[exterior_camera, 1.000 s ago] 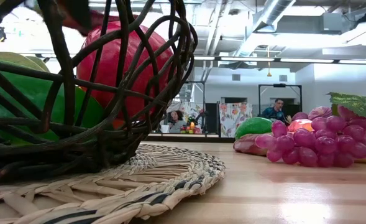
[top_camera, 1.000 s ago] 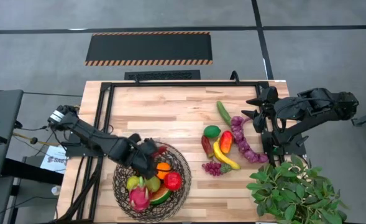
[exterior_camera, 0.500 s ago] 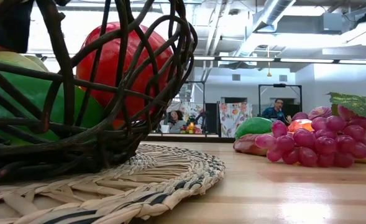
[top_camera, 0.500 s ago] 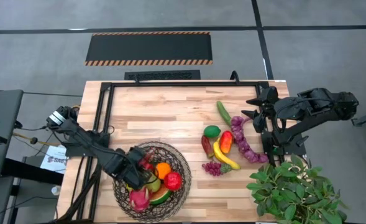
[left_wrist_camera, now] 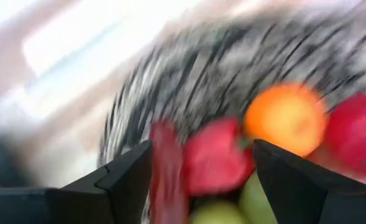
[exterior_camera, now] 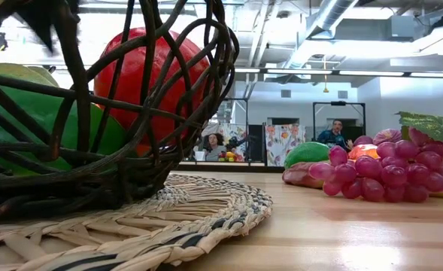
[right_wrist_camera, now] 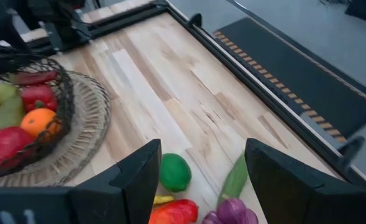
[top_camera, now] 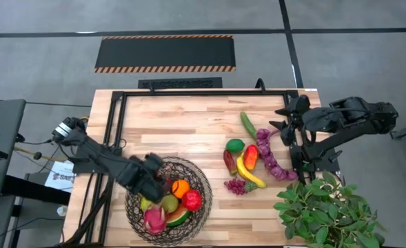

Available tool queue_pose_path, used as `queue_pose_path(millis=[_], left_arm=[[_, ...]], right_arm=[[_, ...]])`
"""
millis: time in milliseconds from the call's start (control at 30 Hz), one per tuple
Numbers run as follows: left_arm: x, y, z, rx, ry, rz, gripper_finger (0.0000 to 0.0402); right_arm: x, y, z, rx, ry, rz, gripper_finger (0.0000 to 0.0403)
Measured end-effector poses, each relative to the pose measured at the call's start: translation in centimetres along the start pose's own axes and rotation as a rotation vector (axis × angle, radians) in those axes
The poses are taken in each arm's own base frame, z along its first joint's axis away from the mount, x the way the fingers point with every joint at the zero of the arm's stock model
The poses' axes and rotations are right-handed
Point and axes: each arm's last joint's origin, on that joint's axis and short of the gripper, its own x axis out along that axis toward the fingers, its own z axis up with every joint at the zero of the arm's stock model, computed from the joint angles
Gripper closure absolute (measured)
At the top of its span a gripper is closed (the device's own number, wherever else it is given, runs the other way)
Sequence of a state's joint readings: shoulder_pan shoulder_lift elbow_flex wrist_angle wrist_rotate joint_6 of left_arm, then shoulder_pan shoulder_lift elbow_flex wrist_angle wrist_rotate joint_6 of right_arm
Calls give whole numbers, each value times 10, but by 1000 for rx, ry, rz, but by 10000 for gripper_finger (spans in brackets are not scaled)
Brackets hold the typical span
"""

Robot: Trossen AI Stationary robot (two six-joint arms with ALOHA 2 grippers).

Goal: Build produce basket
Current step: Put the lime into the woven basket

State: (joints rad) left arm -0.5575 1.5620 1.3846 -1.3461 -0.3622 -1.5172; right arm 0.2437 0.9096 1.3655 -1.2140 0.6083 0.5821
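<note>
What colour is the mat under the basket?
Pale straw with dark stripes; the mat shows best in the low view.

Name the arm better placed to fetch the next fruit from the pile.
Right: its open end effector hovers beside the green cucumber and pile; the left end effector sits over the dark woven wire basket.

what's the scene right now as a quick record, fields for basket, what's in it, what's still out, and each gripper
basket: dark woven wire bowl on a straw mat, near the table's front left
in basket: orange, red apple, pink dragonfruit, watermelon slice, green pieces
still on table: cucumber, lime, banana, red pepper, purple grapes
left gripper: over the basket's left rim, fingers open, empty
right gripper: open, waiting at the table's far right edge
other: leafy plant at front right
</note>
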Motion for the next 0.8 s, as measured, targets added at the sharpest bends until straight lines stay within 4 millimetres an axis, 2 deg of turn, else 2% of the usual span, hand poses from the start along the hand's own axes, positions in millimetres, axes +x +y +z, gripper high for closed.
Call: queue_pose_path(millis=[100, 200, 267, 367, 467, 567, 733, 800], left_arm=[[-12, -5, 26, 50, -135, -43, 139], [-19, -14, 55, 118, -340, -95, 138], [-19, -21, 78, 155, -477, -116, 138], [-8, -34, 115, 227, -591, -175, 138], [15, -51, 146, 306, -651, -229, 138], [47, -65, 172, 358, -672, -278, 138], [113, -84, 197, 448, -697, -275, 138], [134, -91, 205, 478, -717, -333, 138]], right_arm=[[1, -2, -1, 20, 16, -21, 148], [1, -3, -2, 22, 21, -30, 148], [1, -3, -2, 22, 21, -29, 148], [1, -3, -2, 21, 22, -30, 148], [1, -4, -2, 18, 26, -32, 148], [1, -4, -3, 15, 36, -36, 148], [0, -7, -7, 19, 70, -58, 148], [0, -7, -8, 17, 77, -63, 148]])
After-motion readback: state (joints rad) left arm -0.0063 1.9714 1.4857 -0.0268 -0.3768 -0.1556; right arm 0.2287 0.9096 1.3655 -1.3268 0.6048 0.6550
